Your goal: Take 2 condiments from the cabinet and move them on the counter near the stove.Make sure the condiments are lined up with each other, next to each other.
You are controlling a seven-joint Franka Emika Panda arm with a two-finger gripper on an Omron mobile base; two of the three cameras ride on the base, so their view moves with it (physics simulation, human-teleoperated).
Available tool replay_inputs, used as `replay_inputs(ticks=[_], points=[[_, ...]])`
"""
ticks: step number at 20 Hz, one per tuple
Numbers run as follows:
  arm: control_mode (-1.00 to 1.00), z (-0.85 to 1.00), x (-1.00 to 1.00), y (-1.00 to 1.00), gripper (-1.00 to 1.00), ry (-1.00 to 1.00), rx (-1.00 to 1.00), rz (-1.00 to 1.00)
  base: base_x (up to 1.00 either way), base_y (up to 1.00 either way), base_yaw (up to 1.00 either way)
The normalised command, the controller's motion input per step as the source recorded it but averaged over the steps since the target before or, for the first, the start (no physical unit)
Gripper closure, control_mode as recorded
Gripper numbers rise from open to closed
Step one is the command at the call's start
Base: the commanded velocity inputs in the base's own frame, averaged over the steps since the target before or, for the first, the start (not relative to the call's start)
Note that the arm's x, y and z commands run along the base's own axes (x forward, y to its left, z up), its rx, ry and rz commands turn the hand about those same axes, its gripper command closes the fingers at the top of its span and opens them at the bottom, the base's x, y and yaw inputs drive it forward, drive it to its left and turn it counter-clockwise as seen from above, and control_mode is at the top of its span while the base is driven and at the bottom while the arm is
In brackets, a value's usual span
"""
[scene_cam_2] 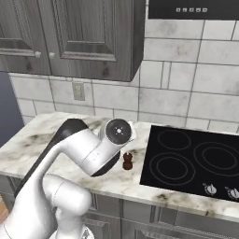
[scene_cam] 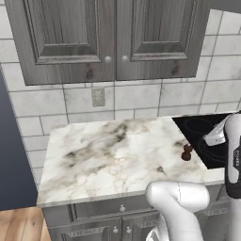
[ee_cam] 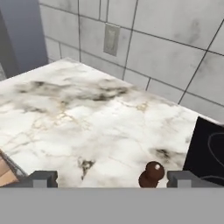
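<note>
A squat dark red-brown condiment shaker (scene_cam: pixel 187 152) stands upright on the white marble counter (scene_cam: pixel 108 155), just left of the black stove (scene_cam: pixel 204 136). The right base view shows the same shaker (scene_cam_2: pixel 127 161) by the stove's (scene_cam_2: pixel 196 161) left edge, not hidden by my arm. In the hand view my gripper (ee_cam: pixel 113 179) is open, its fingertips (ee_cam: pixel 43 178) set wide apart above the counter (ee_cam: pixel 87 131). The shaker (ee_cam: pixel 151 175) shows between them, nearer the right one, and neither touches it. Both doors of the grey cabinet (scene_cam: pixel 108 37) above are shut.
A wall outlet (scene_cam: pixel 98 96) sits on the tiled backsplash under the cabinet. Silver stove knobs (scene_cam_2: pixel 211 188) line the cooktop's front edge. A range hood (scene_cam_2: pixel 193 9) hangs above the stove. The counter ends at its left edge above wooden floor (scene_cam: pixel 19 223).
</note>
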Motion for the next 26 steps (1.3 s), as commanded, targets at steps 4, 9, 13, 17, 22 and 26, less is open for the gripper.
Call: replay_inputs(ticks=[4,9,13,17,22,26], points=[[-1.0,0.59,-0.34,0.98,-1.0,-0.15,-0.08,-0.32,0.0,0.0,0.0],[-1.0,0.56,-0.35,0.61,-1.0,-0.06,-0.01,-0.39,0.0,0.0,0.0],[-1.0,0.73,-0.21,0.07,-1.0,0.12,0.0,-0.36,0.0,0.0,0.0],[-1.0,0.53,-0.03,0.0,-1.0,0.12,0.0,-0.24,0.0,0.0,0.0],[-1.0,0.12,-0.03,0.0,-1.0,-0.03,0.0,-0.05,0.0,0.0,0.0],[-1.0,0.0,-0.18,0.0,-1.0,-0.09,0.04,0.1,0.0,0.0,0.0]])
